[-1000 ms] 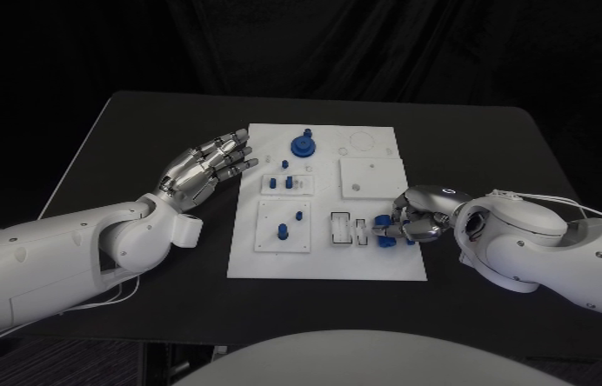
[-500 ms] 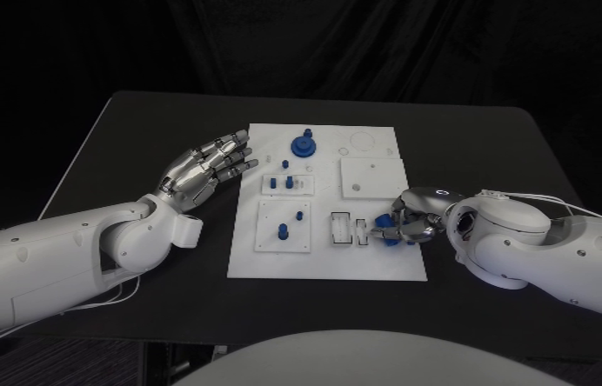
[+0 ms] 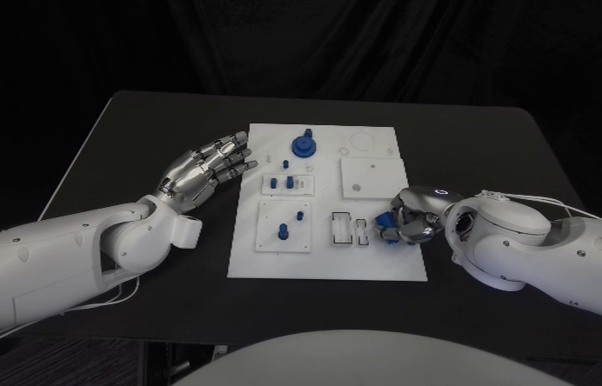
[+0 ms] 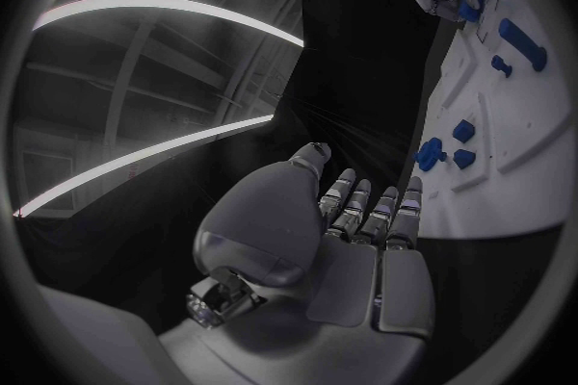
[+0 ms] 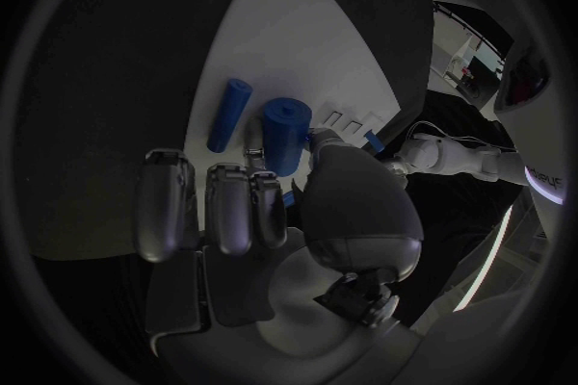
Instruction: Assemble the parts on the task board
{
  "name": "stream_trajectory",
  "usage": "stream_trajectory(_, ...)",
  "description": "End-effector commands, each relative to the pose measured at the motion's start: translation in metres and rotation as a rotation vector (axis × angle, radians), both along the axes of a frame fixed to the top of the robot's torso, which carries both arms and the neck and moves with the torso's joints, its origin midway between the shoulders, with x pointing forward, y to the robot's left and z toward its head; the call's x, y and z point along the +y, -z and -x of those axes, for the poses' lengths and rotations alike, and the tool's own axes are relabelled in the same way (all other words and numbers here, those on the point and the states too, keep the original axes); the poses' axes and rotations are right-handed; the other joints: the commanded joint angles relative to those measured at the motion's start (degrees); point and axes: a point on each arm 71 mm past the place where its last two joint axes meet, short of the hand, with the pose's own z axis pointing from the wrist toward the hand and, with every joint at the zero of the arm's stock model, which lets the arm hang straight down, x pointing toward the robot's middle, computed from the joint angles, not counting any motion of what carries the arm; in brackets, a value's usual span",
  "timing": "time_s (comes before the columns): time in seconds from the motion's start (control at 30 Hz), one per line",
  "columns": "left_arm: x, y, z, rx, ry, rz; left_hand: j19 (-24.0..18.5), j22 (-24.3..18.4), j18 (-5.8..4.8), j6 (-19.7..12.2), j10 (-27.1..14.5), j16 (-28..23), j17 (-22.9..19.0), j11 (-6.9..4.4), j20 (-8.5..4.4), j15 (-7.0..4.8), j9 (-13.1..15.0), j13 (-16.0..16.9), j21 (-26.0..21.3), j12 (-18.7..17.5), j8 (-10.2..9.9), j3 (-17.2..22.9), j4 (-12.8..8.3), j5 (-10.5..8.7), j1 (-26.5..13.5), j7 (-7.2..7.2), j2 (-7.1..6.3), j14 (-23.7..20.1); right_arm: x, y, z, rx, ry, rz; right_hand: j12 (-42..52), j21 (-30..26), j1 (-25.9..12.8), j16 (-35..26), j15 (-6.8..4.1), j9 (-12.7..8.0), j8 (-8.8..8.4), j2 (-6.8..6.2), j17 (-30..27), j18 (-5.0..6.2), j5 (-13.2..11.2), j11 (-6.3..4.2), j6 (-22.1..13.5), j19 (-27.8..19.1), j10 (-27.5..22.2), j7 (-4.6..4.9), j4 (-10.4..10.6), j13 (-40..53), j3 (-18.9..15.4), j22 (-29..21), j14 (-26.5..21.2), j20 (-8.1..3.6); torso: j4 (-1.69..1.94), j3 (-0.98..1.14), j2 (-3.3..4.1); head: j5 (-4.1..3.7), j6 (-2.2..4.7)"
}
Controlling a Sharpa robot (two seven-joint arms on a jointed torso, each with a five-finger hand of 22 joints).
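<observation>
A short blue part point(image 5: 285, 136) is being pinched by the right hand point(image 3: 411, 220) at the task board point(image 3: 377, 262)'s four o'clock edge, just beside the outlined slots point(image 3: 350, 229), probably so it can be seated there. A second blue cylinder point(image 5: 227, 115) is lying beside it on the board. The left hand point(image 3: 204, 170) is being held open, fingers spread, off the nine o'clock edge, apparently kept clear.
</observation>
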Motion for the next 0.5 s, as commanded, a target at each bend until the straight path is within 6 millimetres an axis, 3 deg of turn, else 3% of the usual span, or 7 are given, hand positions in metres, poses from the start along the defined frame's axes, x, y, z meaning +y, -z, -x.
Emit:
stream_trajectory(0.03,0.000,-0.001,0.001,-0.017,0.002,0.026,0.04,-0.06,-0.65,0.00,-0.13,0.01,0.02,0.42,0.08,0.00,-0.01,-0.01,0.26,-0.16,0.33,0.35,-0.14,0.23,-0.34,-0.05,-0.09,0.07,0.000,-0.004,0.004,-0.021,0.045,-0.094,0.15,0.20,2.06,-0.08,-0.52,0.89,0.26,0.23,4.62,-0.93,3.60,-0.60,0.80,3.07,6.08,-0.92,-2.70,15.09,4.61,11.64,4.28,-0.47,0.00,-0.02,0.00,0.25,-0.01)
stream_trajectory(0.23,0.001,-0.001,0.002,-0.017,-0.003,0.024,0.06,-0.06,-0.67,-0.24,-0.23,0.04,0.02,0.51,0.08,0.01,-0.05,-0.03,0.26,-0.27,0.28,0.44,-0.17,0.23,-0.36,-0.23,-0.14,0.07,0.003,-0.014,0.008,-0.011,0.075,-0.170,0.15,0.29,1.52,-0.05,-0.53,1.04,-0.02,-0.20,4.62,-0.95,4.15,-0.59,1.02,3.08,6.08,-0.86,-2.26,15.09,5.72,11.65,4.28,-0.50,-0.01,-0.01,0.00,0.41,-0.01)
stream_trajectory(0.33,0.001,0.000,0.002,-0.016,-0.003,0.024,0.06,-0.06,-0.67,-0.24,-0.23,0.04,0.02,0.51,0.08,0.01,-0.05,-0.03,0.26,-0.27,0.28,0.44,-0.17,0.23,-0.36,-0.23,-0.14,0.07,0.007,-0.017,0.009,0.028,0.097,-0.225,0.15,0.19,0.32,-0.07,-0.42,1.10,-0.66,-0.39,4.52,-0.92,-0.04,-0.47,1.23,3.02,6.08,-0.75,-1.38,15.09,6.37,11.60,4.26,-0.43,0.01,-0.03,-0.01,0.48,-0.01)
stream_trajectory(0.5,0.000,0.000,0.002,-0.016,-0.003,0.024,0.06,-0.06,-0.67,-0.24,-0.23,0.04,0.02,0.51,0.08,0.01,-0.05,-0.03,0.26,-0.27,0.28,0.44,-0.17,0.23,-0.36,-0.23,-0.14,0.07,0.014,-0.017,0.011,0.094,0.115,-0.279,0.15,-0.07,-0.32,-0.20,-0.37,1.38,-1.01,-0.37,4.23,-0.85,-2.93,-0.40,1.49,2.92,6.08,-0.69,-1.01,15.09,6.99,11.50,4.21,-0.38,0.03,-0.04,0.00,0.30,-0.01)
